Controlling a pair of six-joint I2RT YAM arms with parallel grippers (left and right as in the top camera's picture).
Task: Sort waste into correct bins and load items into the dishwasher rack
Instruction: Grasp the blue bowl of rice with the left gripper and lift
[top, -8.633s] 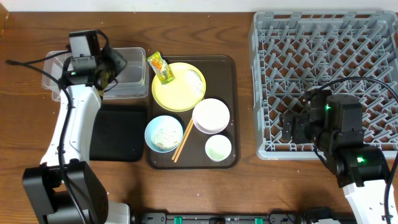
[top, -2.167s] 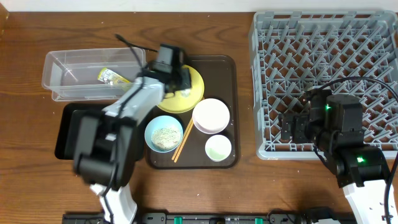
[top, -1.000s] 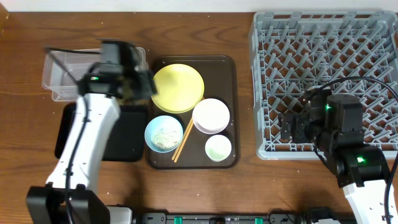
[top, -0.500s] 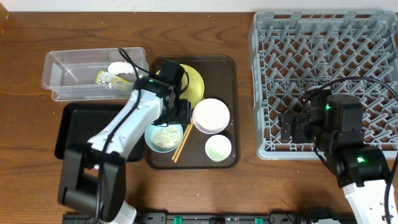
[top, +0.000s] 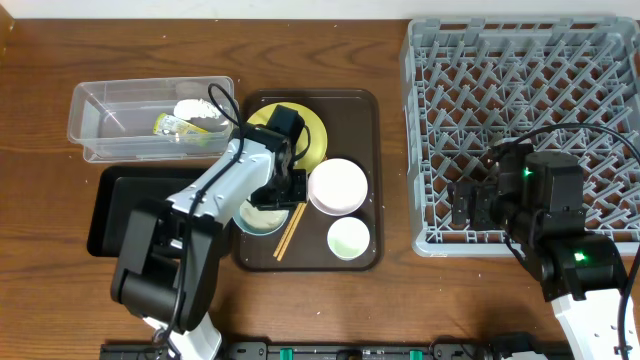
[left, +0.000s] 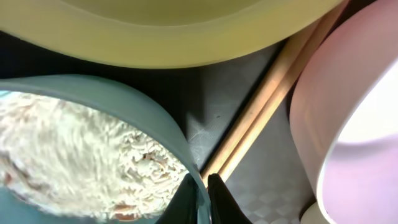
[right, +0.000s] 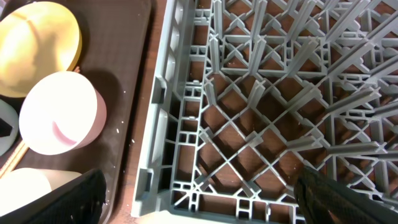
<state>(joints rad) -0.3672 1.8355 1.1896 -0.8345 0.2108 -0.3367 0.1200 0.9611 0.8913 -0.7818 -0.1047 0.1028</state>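
My left gripper (top: 289, 196) (left: 200, 194) is shut on the right rim of the light blue bowl (top: 256, 219) (left: 112, 93), which holds whitish rice scraps (left: 74, 155). The bowl sits on the brown serving tray (top: 365, 120). Beside it are the chopsticks (top: 292, 230) (left: 273, 106), the yellow plate (top: 312, 135) (left: 174, 31), the white bowl (top: 338, 187) (left: 348, 118) and the small white cup (top: 349, 238). The clear box (top: 110, 110) holds the green-yellow wrapper (top: 170, 126) and the white tissue (top: 195, 108). My right gripper (top: 470, 206) (right: 199, 208) is open over the front left corner of the grey rack (top: 520, 90) (right: 249, 118).
The shallow black tray (top: 125, 205) lies in front of the clear box, left of the serving tray. The right wrist view also shows the yellow plate (right: 37, 43), the white bowl (right: 59, 121), the cup (right: 31, 183) and the serving tray (right: 124, 93).
The wrapper and then the tissue went from the plate into the clear box. My left gripper has since come down onto the blue bowl's rim and shut on it. The right arm has not moved.
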